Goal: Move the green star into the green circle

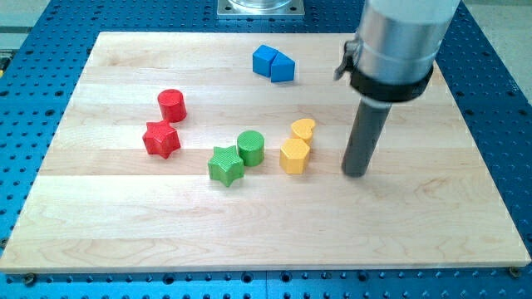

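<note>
The green star (pixel 225 164) lies on the wooden board, just left of and below the green circle (pixel 250 148); the two touch or nearly touch. My tip (pixel 356 173) rests on the board at the view's right, well to the right of both green blocks, with the two yellow blocks between them and it.
A yellow hexagon (pixel 294 155) and a yellow heart (pixel 303 129) sit just left of the tip. A red circle (pixel 172 105) and a red star (pixel 161 139) lie at the left. Two blue blocks (pixel 273 64) sit near the top. The wooden board (pixel 125 224) lies on a blue perforated table.
</note>
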### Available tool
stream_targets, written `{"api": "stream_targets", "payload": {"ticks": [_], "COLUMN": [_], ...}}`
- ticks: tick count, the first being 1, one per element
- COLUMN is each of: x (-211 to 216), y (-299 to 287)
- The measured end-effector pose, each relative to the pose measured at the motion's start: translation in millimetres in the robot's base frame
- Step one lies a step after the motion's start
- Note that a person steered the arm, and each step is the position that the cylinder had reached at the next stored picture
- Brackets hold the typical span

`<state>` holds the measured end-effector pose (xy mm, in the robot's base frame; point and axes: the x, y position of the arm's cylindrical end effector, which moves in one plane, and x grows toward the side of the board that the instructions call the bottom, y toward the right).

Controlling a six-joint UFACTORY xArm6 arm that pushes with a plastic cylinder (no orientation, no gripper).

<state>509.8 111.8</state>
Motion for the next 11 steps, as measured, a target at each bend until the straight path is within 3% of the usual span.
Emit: {"api": "stream_targets", "payload": {"ticks": [2, 3, 4, 7, 10, 11], "x": [46, 43, 8, 2, 25, -20], "y": [-103, -170, -182, -152, -114, -89]}}
